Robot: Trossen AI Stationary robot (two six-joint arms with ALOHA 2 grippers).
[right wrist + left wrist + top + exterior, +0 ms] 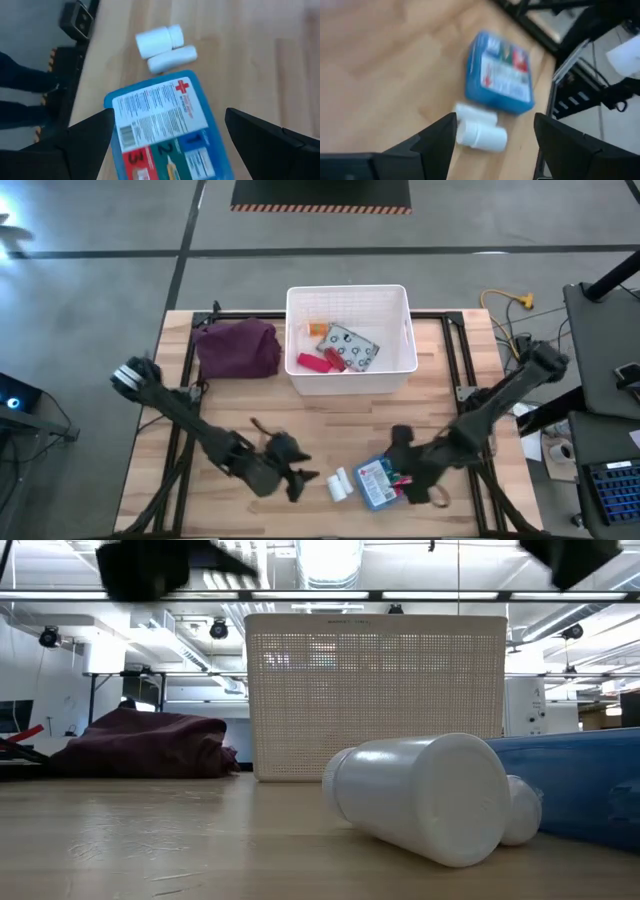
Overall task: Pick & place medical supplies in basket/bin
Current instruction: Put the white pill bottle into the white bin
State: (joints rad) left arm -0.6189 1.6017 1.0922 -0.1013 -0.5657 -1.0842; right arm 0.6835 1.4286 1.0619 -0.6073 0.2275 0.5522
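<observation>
In the lower middle of the high view, two small white plastic bottles lie on their sides on the wooden bench, touching each other, and the flat blue-and-red first-aid box lies just beside them toward the right. The left tool stands just left of the bottles, its fingers partly open and holding nothing; in its wrist view the bottles sit between the two dark fingers, with the box beyond. The right tool hangs at the box's right edge, spread wide and empty (its own view looks down on the box between the fingers). So the left arm is nearer to the bottles, the right arm to the box. The bottles' long axes run about across the left tool's opening, I judge.

The box label shows a red cross and the big numbers 1, 2, 3; small print is not readable.

The white ribbed plastic bin stands in the upper middle, already holding a red packet, a patterned grey-white pouch and something orange.
</observation>
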